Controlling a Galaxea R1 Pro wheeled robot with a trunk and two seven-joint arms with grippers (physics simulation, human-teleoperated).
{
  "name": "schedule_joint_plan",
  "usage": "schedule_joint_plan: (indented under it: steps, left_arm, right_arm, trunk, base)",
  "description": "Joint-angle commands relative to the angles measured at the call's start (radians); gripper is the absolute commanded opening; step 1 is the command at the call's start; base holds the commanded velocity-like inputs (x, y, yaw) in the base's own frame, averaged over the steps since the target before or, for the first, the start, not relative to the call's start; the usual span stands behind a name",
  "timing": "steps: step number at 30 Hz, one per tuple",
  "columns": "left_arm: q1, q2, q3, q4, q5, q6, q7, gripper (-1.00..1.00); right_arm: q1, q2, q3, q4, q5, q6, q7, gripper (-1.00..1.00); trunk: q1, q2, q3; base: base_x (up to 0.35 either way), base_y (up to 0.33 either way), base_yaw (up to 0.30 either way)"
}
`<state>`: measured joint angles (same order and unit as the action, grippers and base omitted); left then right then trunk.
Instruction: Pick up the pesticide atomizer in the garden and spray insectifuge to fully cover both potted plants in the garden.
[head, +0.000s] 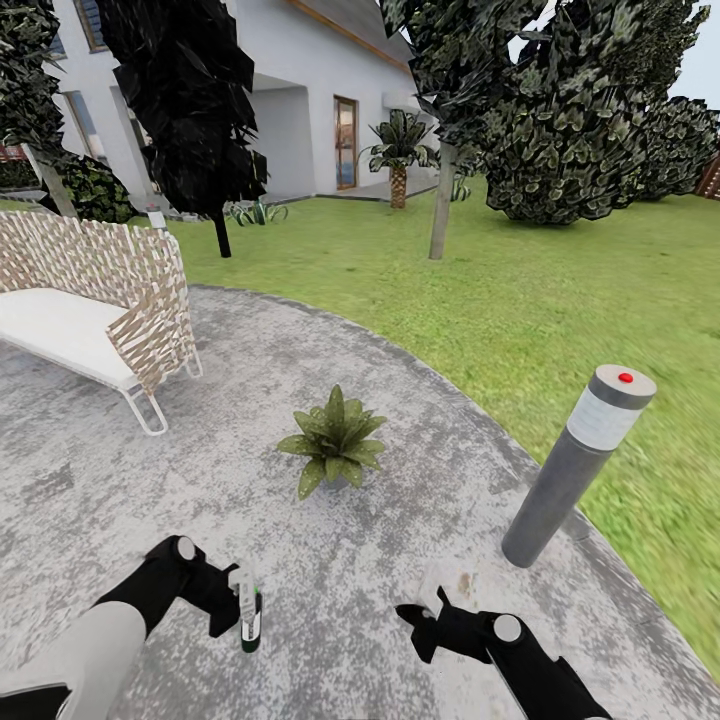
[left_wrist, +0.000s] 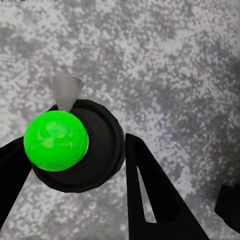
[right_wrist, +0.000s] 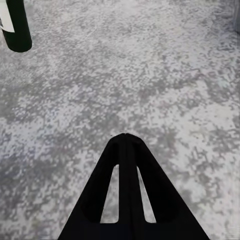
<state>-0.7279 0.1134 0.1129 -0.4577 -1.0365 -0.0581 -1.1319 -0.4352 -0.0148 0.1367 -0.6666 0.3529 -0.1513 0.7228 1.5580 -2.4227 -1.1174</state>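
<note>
Grey mottled paving (head: 400, 560) curves across the foreground, bordered by green lawn (head: 560, 300) that runs back to a white house (head: 290, 110) and dark trees (head: 570, 120), with a palm (head: 398, 150) by the door. A woven chair (head: 90, 300) with a white seat stands on the paving at the left. At the paving's right edge a grey bollard lamp (head: 575, 465) with a red dot on top leans in the wide-angle view. One potted plant (head: 333, 440), a low rosette of pointed green leaves, sits on the paving between chair and lamp, well ahead of both arms. The left gripper (head: 235, 600) holds the atomizer (head: 249, 608) upright above the paving; in the left wrist view the black fingers (left_wrist: 150, 190) stand on either side of the bottle's round dark body (left_wrist: 97, 150), which is seen from above with a bright green ball (left_wrist: 56, 141) over it. The right gripper (head: 425, 625) hangs empty near the paving, and in the right wrist view its fingers (right_wrist: 125, 190) are pressed together into one black wedge. That view also catches the atomizer's dark-green lower end (right_wrist: 17, 25) off to one side, apart from the right gripper.
</note>
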Motion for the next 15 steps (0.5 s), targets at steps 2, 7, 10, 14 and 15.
schedule_joint_plan:
  steps: [2, 7, 10, 14, 15]
  left_arm:
    - [0.000, -0.010, 0.007, -0.001, -0.012, -0.009, -0.001, -1.00]
    - [0.000, -0.038, 0.003, -0.012, -0.015, -0.013, 0.004, -1.00]
    - [0.000, -0.056, -0.013, -0.017, -0.015, -0.025, 0.005, -1.00]
    - [-0.001, -0.105, -0.068, -0.018, -0.015, -0.043, 0.006, -1.00]
    - [-0.001, -0.113, -0.070, -0.019, -0.015, -0.044, 0.006, -1.00]
  right_arm:
    - [0.000, 0.011, 0.002, -0.001, 0.011, -0.006, 0.007, -1.00]
    - [0.000, 0.039, 0.000, -0.009, 0.012, -0.005, 0.036, -1.00]
    - [0.000, 0.056, 0.001, -0.012, 0.011, -0.005, 0.052, -1.00]
    - [0.000, 0.093, 0.001, -0.014, 0.012, -0.006, 0.142, -1.00]
    - [0.000, 0.096, 0.001, -0.014, 0.012, -0.006, 0.142, -1.00]
  trunk:
    - [0.000, 0.000, -0.001]
    - [0.000, 0.000, -0.001]
    - [0.000, 0.000, -0.001]
    - [0.000, 0.000, -0.001]
    - [0.000, 0.000, -0.001]
  base:
    - [0.000, 0.000, 0.000]
    - [0.000, 0.000, 0.000]
    - [0.000, 0.000, 0.000]
    - [0.000, 0.000, 0.000]
    - [0.000, 0.000, 0.000]
